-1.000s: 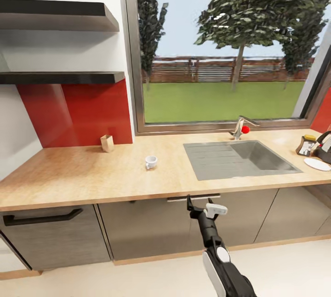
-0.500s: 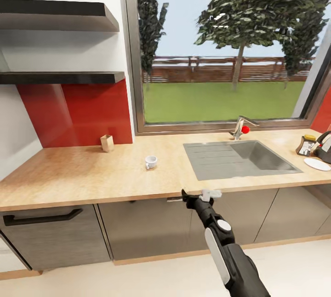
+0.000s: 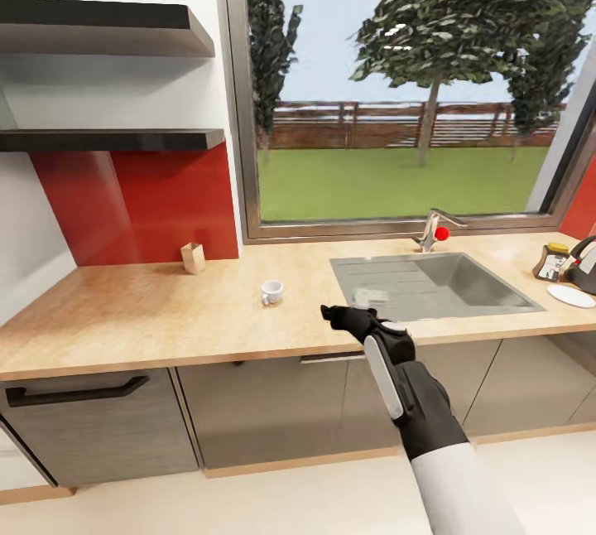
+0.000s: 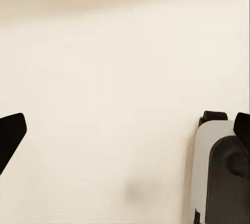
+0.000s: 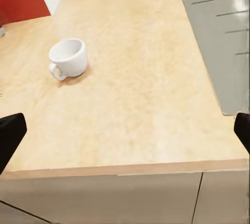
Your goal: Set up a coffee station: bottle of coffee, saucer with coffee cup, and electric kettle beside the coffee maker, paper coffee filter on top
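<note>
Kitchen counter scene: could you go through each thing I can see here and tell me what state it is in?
Coffee cup: upright on the countertop, empty, not on a saucer.
Saucer: flat on the counter's far right, bare.
Kettle: upright beside the saucer, cut by the picture's edge.
Tap: no water running.
Sink: dry.
Right gripper: jaws open, holding nothing, over the counter's front edge.
</note>
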### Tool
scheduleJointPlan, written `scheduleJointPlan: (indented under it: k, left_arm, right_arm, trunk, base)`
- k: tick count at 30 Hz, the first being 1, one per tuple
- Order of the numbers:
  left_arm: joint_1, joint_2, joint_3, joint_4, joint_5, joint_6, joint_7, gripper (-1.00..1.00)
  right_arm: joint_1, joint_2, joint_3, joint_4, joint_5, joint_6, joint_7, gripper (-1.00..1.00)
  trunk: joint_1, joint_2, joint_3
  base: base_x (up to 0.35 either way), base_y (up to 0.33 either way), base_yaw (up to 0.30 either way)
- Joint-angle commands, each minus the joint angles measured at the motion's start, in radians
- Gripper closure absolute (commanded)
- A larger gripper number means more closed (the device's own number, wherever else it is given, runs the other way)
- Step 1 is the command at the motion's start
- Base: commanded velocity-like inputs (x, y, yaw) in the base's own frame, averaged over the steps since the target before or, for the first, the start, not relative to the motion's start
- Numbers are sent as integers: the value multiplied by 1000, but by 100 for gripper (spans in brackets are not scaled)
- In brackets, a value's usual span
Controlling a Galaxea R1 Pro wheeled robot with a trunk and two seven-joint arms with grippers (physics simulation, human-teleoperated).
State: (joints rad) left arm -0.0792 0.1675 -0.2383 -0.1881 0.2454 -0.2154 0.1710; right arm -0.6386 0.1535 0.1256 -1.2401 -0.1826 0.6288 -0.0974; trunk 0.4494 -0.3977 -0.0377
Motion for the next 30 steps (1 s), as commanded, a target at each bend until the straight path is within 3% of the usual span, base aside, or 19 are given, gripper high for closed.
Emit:
scheduleJointPlan:
  k: [1, 5, 10, 13, 20, 30]
  left_arm:
    - [-1, 1, -9, -1, 8, -14, -6, -100]
    - [1, 6, -9, -1, 10, -31, -84, -100]
    - [6, 25, 15, 19, 14, -38, -270, -100]
    - [7, 34, 32, 45, 22, -41, -324, -100]
    - [7, 47, 41, 65, 28, -39, -348, -100]
    - [7, 50, 43, 67, 28, -34, -343, -100]
  right_arm:
    - [-15, 0, 2, -1, -11, 17, -19, -100]
    - [-50, 1, 28, -5, -12, 54, -32, -100]
    - [-85, 1, 144, -44, -13, 104, -36, -100]
    - [-90, 1, 170, -59, -12, 109, -37, -100]
    - [-92, 1, 183, -65, -14, 112, -38, -100]
    - [-92, -5, 181, -63, -12, 114, -37, -100]
  trunk:
    - [1, -2, -2]
    - [1, -2, -2]
    - [1, -2, -2]
    - [1, -2, -2]
    - [1, -2, -2]
    - [1, -2, -2]
  base:
    - [0, 0, 0]
    - [0, 0, 0]
    - [0, 0, 0]
    - [0, 0, 0]
    - [31, 25, 0]
    - [217, 201, 0]
